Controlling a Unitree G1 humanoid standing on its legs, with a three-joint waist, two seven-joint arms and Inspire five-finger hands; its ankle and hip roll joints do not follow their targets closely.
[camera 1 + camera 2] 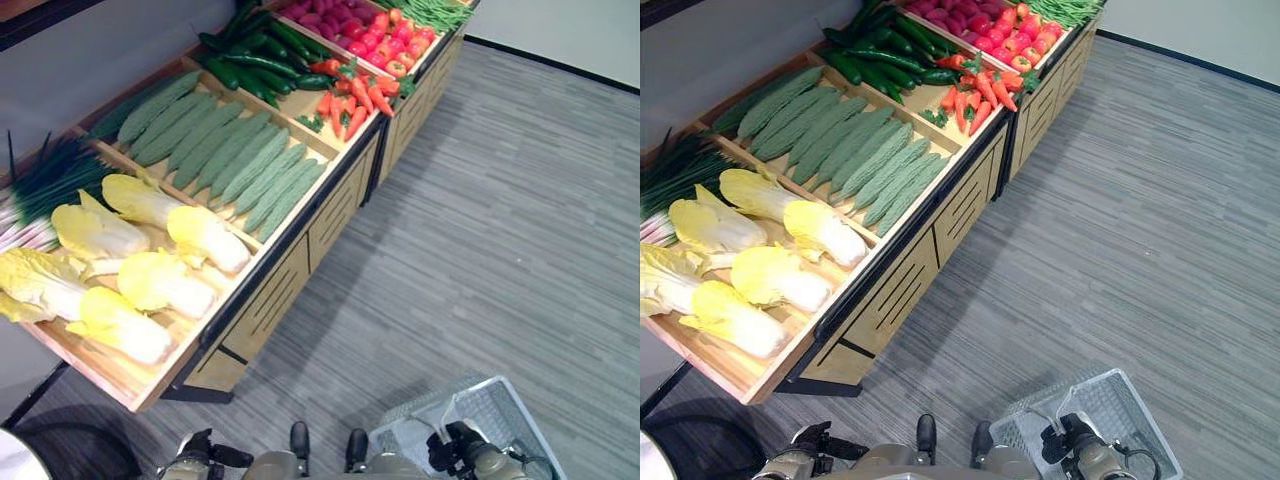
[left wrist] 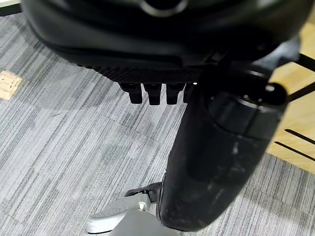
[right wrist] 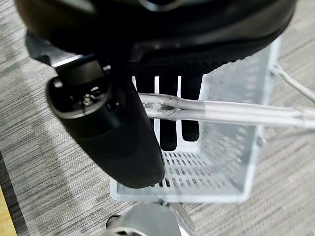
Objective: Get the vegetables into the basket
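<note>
Hooked over the clear handle [image 3: 231,112], the right hand [image 3: 170,105] carries the white basket [image 3: 226,162] low at its side, empty and ready for loading. Left hand [image 2: 157,83] hangs open, holding nothing. Vegetables, including cabbages [image 1: 150,285], lie well ahead on the wooden stand [image 1: 270,300].

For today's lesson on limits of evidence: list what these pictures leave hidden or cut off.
- Basket: near part cut off by the eye views' bottom edge; the right hand covers part of the floor inside it in the right wrist view.
- Spring onions: cut by the left edge.
- Left hand: partly cut off by the left wrist view's top edge.
</note>
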